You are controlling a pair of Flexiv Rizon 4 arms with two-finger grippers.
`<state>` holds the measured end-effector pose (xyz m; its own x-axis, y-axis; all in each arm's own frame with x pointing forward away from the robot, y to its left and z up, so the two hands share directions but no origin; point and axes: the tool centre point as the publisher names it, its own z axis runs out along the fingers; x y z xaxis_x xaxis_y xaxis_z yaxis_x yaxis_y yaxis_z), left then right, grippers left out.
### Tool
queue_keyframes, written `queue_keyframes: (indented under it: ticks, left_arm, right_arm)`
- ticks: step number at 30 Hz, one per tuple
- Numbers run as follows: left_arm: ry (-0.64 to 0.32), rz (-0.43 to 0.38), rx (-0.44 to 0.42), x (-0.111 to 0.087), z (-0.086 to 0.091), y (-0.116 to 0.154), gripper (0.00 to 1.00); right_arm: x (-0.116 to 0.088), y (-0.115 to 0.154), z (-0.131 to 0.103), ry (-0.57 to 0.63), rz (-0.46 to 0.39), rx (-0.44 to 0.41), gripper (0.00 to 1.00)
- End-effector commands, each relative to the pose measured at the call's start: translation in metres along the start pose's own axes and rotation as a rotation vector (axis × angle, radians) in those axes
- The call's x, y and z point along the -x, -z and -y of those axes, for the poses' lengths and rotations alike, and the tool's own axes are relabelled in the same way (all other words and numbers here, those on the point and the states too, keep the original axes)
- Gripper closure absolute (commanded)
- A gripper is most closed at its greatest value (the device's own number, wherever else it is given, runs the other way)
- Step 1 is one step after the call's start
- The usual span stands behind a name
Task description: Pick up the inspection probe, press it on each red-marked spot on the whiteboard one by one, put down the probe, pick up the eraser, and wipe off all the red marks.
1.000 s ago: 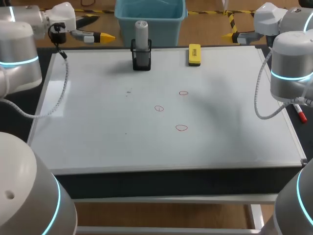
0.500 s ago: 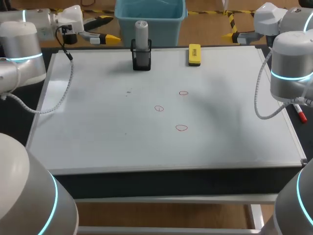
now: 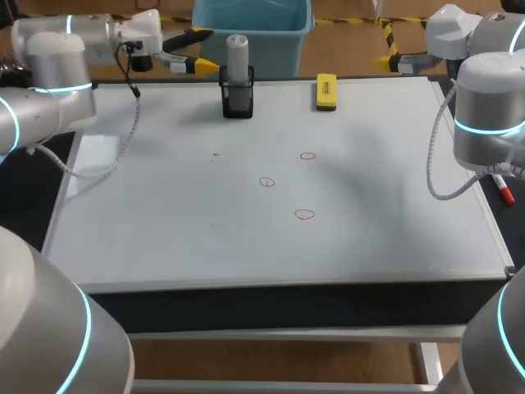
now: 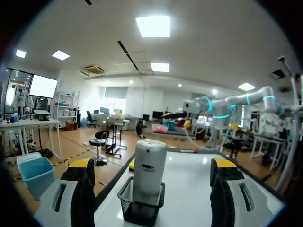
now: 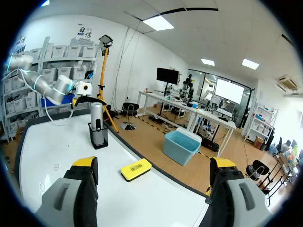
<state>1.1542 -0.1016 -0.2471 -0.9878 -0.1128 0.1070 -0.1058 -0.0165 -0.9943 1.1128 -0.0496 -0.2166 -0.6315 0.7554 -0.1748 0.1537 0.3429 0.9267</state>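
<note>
Inspection probe (image 3: 237,56), a pale grey cylinder, stands upright in a black mesh holder (image 3: 238,102); beside that holder my left pincer (image 3: 207,49) gapes.

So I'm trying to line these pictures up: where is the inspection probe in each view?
Head view: inspection probe upright at the whiteboard's far edge.
Left wrist view: probe close ahead, in line with the gap between the open jaws.
Right wrist view: probe far ahead, beyond the yellow eraser.
Shared landmark: the black mesh holder it stands in, seen in all three.
</note>
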Motion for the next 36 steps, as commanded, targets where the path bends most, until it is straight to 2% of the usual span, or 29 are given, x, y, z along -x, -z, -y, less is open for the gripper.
queue_keyframes:
  ticks: [1,13,20,36]
  left_arm:
    - [0.015,-0.171,-0.034,0.010,-0.008,-0.009,0.00]
    - [0.026,-0.134,-0.043,0.008,-0.014,-0.034,0.00]
    - [0.024,-0.123,-0.020,0.008,-0.017,-0.048,0.00]
    - [0.059,-0.050,-0.016,0.007,-0.026,-0.075,0.00]
  right_arm:
    - [0.000,0.000,0.000,0.000,-0.001,-0.001,0.00]
    - [0.000,0.000,0.000,0.000,-0.001,-0.001,0.00]
    - [0.000,0.000,0.000,0.000,-0.001,-0.001,0.00]
    - [0.000,0.000,0.000,0.000,-0.001,-0.001,0.00]
